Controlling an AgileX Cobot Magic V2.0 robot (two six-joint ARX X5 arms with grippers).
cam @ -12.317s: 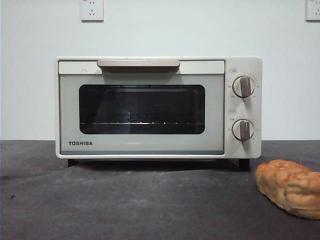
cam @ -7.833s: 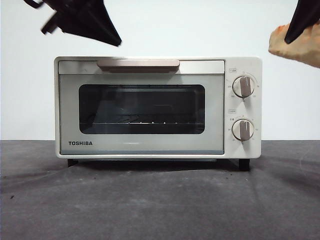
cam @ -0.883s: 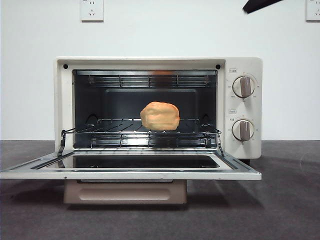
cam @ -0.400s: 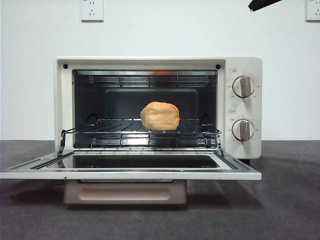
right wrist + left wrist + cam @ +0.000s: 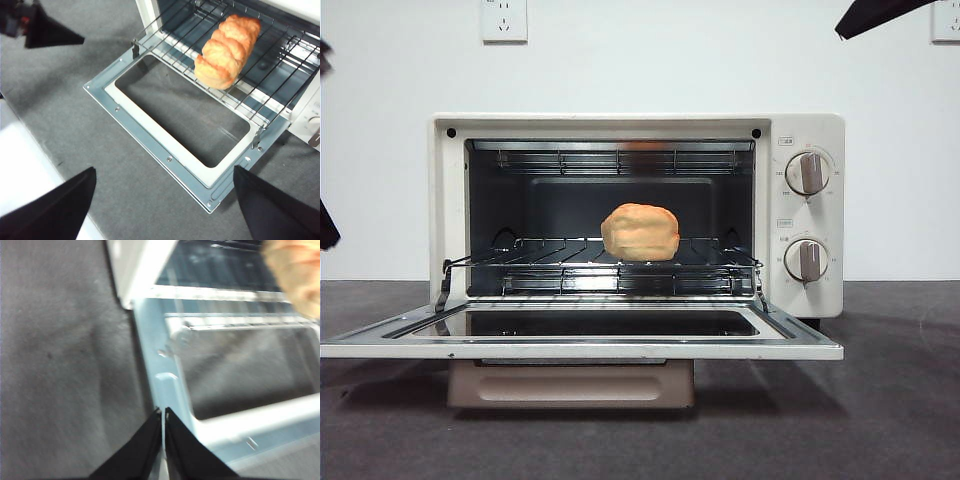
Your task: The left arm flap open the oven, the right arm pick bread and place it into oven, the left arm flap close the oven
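Note:
The cream-white oven [image 5: 804, 298] stands with its door [image 5: 580, 350] flapped down flat. The golden bread [image 5: 640, 232] lies on the wire rack [image 5: 550, 268] inside; it also shows in the right wrist view [image 5: 227, 50] and blurred in the left wrist view [image 5: 295, 275]. My left gripper [image 5: 163, 415] is shut and empty, just over the door's left edge [image 5: 170, 385]; in the front view it shows as dark bits at the left edge [image 5: 325, 225]. My right gripper [image 5: 164, 170] is open and empty, high above the door [image 5: 150, 125]; only its tip shows in the front view [image 5: 875, 15].
The oven's two knobs [image 5: 806, 172] are on its right side and the beige handle [image 5: 570, 385] hangs under the open door. Dark grey table cloth [image 5: 880, 420] lies all around. A white surface [image 5: 20, 160] borders the table in the right wrist view.
The right arm's tip has come a little lower and further right, with more of it in view. The left arm has come into the front view at the left edge. Oven and bread have not moved.

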